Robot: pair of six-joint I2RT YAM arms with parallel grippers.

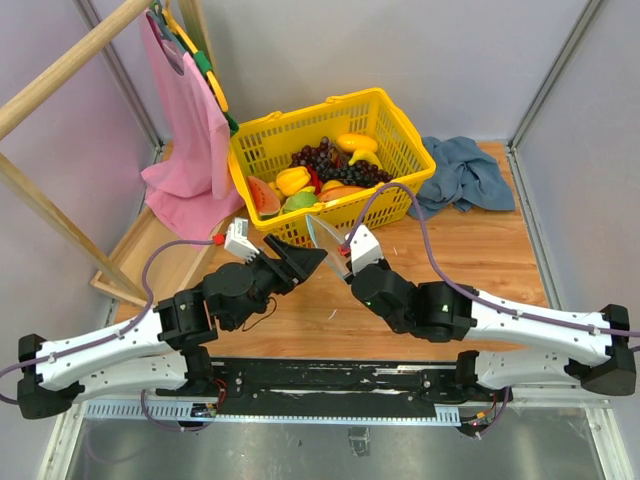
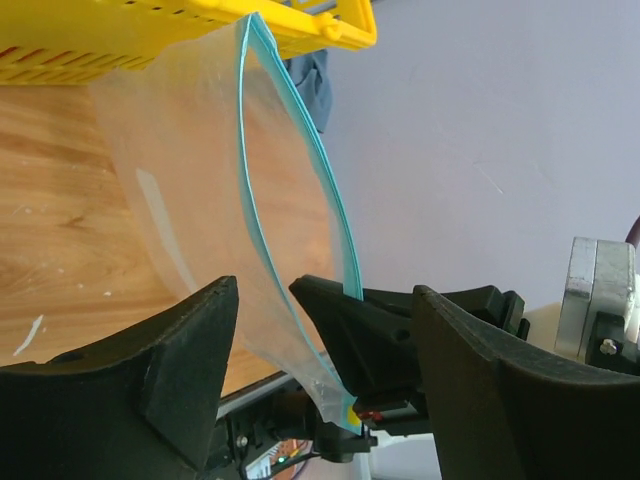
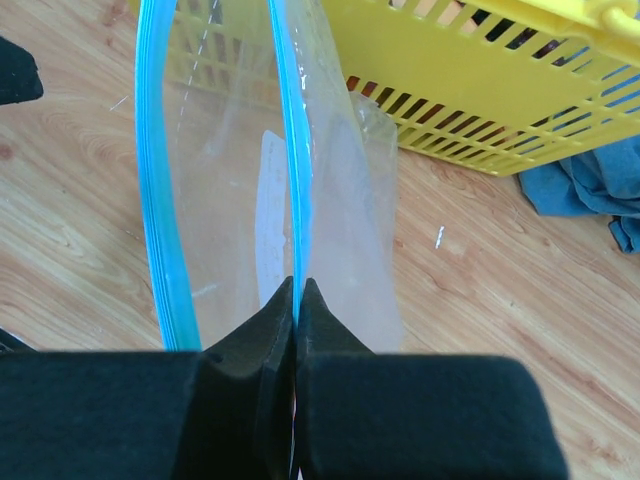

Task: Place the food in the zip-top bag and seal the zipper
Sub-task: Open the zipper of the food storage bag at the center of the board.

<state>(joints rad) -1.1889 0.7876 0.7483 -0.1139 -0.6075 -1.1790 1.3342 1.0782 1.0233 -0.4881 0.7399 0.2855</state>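
The clear zip-top bag hangs empty between my two grippers, in front of the basket. Its mouth is open, and the light-blue zipper is split into two strips. My right gripper is shut on one zipper strip; it also shows in the top view. My left gripper is open, its jaws on either side of the bag's corner and of the right gripper's fingers; it shows in the top view too. The food lies in the basket: a yellow fruit, an orange-yellow one and a green one.
The yellow lattice basket stands at the back of the wooden table, also holding grapes and a watermelon slice. A blue cloth lies to its right. A pink cloth hangs from a wooden rack at the left.
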